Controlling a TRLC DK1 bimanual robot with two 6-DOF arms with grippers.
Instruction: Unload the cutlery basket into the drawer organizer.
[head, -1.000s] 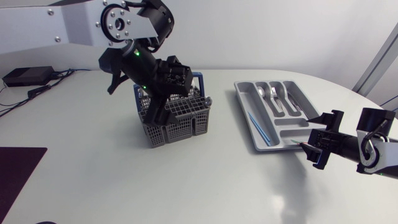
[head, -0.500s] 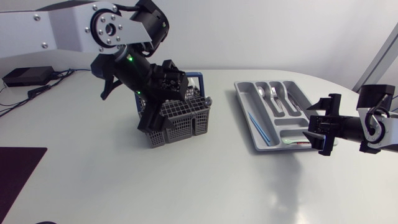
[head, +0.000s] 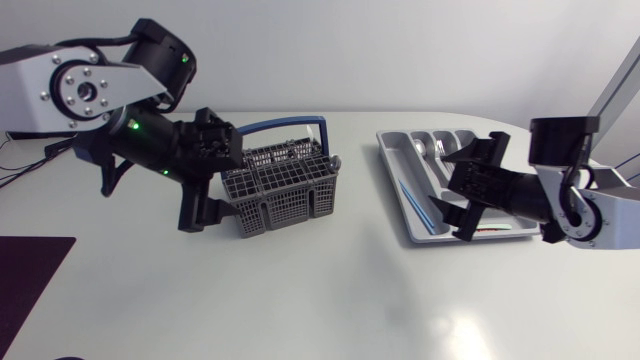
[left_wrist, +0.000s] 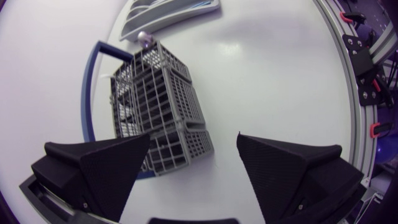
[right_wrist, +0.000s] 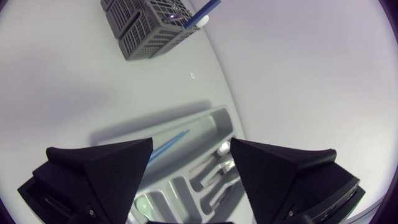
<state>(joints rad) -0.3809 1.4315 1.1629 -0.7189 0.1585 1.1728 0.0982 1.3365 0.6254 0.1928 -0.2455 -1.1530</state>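
Left gripper (left_wrist: 193, 142) is hanging with its wedge fingers spread wide and nothing between them, close beside the cutlery basket (head: 285, 190), which is standing left of the table's (head: 330, 295) middle, toward the far edge. Right gripper (right_wrist: 191, 146) is likewise gaping empty, hovering over the near end of the drawer organizer (head: 386, 143), which is lying toward the table's far right corner. The next pick is probably falling to the right arm, and it is calling for care. One rounded metal tip (head: 335, 160) is poking up at the basket corner nearest the organizer, so the fingers should be narrowing before coming down from above, closing across that tip and drawing straight upward, clear of the blue handle (head: 285, 125) arching over the basket's far side. The basket is looking light, a grey plastic lattice of small square holes that could be snagging a tine or tipping under a sideways pull. The organizer is showing smooth grey moulded compartments, with shiny steel pieces (head: 440, 150) lying in the far ones and two thin blue sticks (head: 415, 203) in the long one. The table is gleaming white and slick.
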